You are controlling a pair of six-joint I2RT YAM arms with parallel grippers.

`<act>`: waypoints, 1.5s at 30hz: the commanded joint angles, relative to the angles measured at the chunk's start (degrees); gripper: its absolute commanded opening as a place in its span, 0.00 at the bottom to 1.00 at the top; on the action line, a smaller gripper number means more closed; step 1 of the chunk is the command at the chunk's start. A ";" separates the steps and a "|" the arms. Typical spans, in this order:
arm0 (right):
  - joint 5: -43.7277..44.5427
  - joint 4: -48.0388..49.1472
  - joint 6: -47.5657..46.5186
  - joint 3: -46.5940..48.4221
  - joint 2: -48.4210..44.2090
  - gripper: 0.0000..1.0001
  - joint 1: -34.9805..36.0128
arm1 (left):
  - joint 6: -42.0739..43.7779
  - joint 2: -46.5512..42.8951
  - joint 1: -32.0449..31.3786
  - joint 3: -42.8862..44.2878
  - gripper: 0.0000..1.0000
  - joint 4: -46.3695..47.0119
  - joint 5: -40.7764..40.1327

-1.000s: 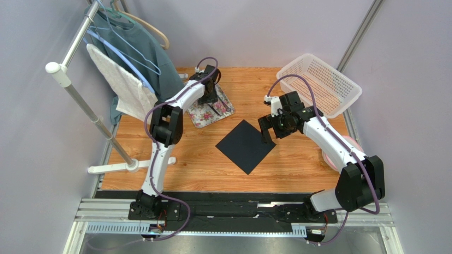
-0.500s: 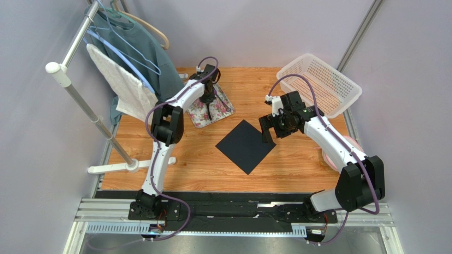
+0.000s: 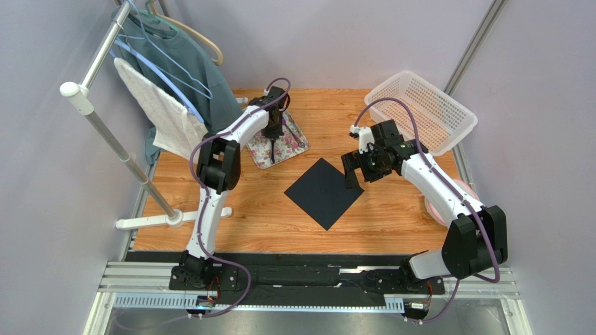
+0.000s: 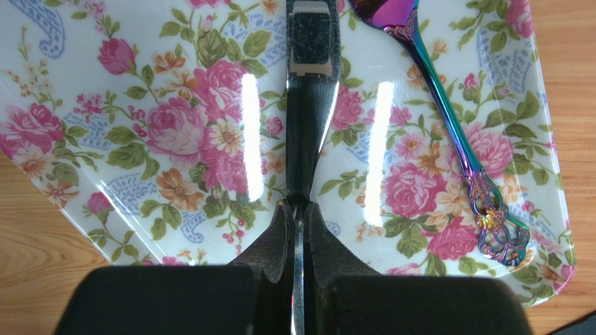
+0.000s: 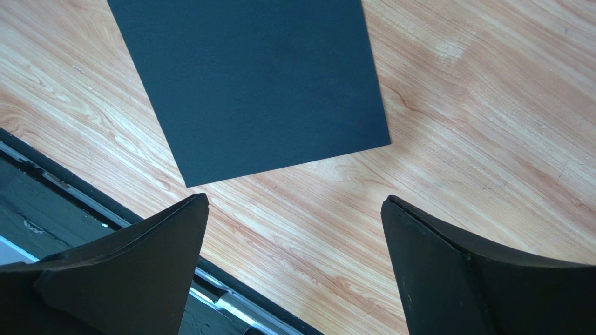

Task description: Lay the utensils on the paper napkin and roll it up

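Note:
My left gripper (image 4: 299,209) is shut on the knife (image 4: 308,132), which lies flat on the pink-flowered tray (image 4: 105,105); a thin shiny strip of it shows between the pads. To its right on the tray lies the purple fork (image 4: 448,118), untouched. In the top view the left gripper (image 3: 273,131) hangs over the tray (image 3: 260,155) at the back left. The black paper napkin (image 3: 324,192) lies flat mid-table with nothing on it. My right gripper (image 3: 353,174) stands open above the napkin's right corner; in its wrist view the gripper (image 5: 294,199) is over bare wood just off the napkin (image 5: 259,77).
A white perforated basket (image 3: 422,110) stands at the back right. A pink round thing (image 3: 458,194) lies under the right arm. A clothes rack (image 3: 105,118) with a white towel (image 3: 168,115) and green garment stands at the left. The black rail (image 5: 42,202) runs along the near edge.
My left gripper has closed from open onto the knife on the tray. The right arm and the napkin have stayed put.

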 commanded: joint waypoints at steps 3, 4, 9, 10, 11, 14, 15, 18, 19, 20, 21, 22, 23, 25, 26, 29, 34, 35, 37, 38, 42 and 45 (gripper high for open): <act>-1.33 -0.06 -0.04 1.49 -0.36 0.99 -0.30 | 1.93 -6.78 -0.64 -0.05 0.00 -2.85 2.11; -1.41 -0.06 -0.04 1.49 -0.35 0.99 -0.39 | 2.02 -7.31 -0.73 -0.05 0.00 -2.76 1.84; -1.68 -0.06 0.40 1.58 -0.35 0.99 -0.57 | 0.18 -10.04 -0.90 -0.93 0.00 -3.37 2.01; -1.94 -0.06 0.49 1.58 -0.35 0.99 -0.83 | -0.35 -10.39 -0.99 -1.19 0.00 -3.64 2.36; -1.94 -0.06 0.49 1.50 -0.53 0.99 -0.92 | -0.88 -10.66 -1.08 -1.54 0.00 -3.99 2.45; -2.38 0.37 1.28 0.71 -0.53 0.97 -1.53 | -3.08 -12.50 -1.60 -3.38 0.00 -4.87 3.95; -2.82 1.42 2.15 -0.51 -0.70 0.93 -1.88 | -4.30 -13.64 -1.60 -4.00 0.00 -4.87 4.56; -4.49 4.58 4.08 -3.50 -0.88 0.76 -1.89 | -5.71 -15.66 -2.39 -6.02 0.00 -5.13 6.41; -5.97 5.38 4.61 -4.21 -0.62 0.69 -1.97 | -6.50 -16.19 -2.57 -6.55 0.00 -5.14 7.19; -6.51 6.17 5.05 -4.83 -0.53 0.56 -1.89 | -6.86 -17.24 -3.01 -7.51 0.00 -5.14 7.55; -6.86 7.74 5.06 -5.44 -0.36 0.49 -1.89 | -7.21 -17.69 -3.27 -8.04 0.00 -5.05 7.73; -6.69 8.54 6.45 -6.49 0.34 0.43 -1.89 | -7.65 -18.21 -3.45 -9.27 0.00 -5.05 8.25; -6.17 9.25 6.73 -6.85 0.87 0.31 -1.89 | -7.74 -18.74 -3.62 -9.98 0.00 -4.96 8.43; -4.41 11.01 7.34 -7.47 2.97 0.23 -1.89 | -8.53 -20.15 -4.15 -12.25 0.00 -4.70 7.99; -4.23 11.18 7.52 -7.38 3.77 0.22 -1.80 | -8.62 -20.41 -4.15 -12.70 0.00 -4.35 7.91; -3.44 12.06 8.57 -7.73 4.92 0.23 -1.89 | -6.08 -18.32 -4.24 -11.75 0.00 -4.78 5.72; -2.73 14.88 8.48 -9.14 7.02 0.25 -1.89 | -2.73 -13.65 -4.24 -8.49 0.25 -5.84 2.72; -2.73 15.05 8.49 -9.58 7.99 0.25 -1.80 | -2.56 -13.04 -4.33 -8.58 0.31 -4.88 2.37; -2.82 15.93 8.57 -10.10 8.70 0.25 -1.97 | -2.47 -12.60 -4.33 -8.58 0.42 -3.73 2.28; -2.73 16.19 8.57 -10.54 9.13 0.25 -1.89 | -2.47 -12.16 -4.24 -8.49 0.45 -3.12 2.54; -2.82 17.25 9.10 -11.60 11.68 0.25 -1.89 | -2.90 -11.54 -4.24 -7.70 0.61 -1.71 3.25; -2.56 16.55 9.19 -10.99 12.83 0.23 -1.89 | -3.35 -10.66 -4.24 -6.91 0.66 -1.09 2.72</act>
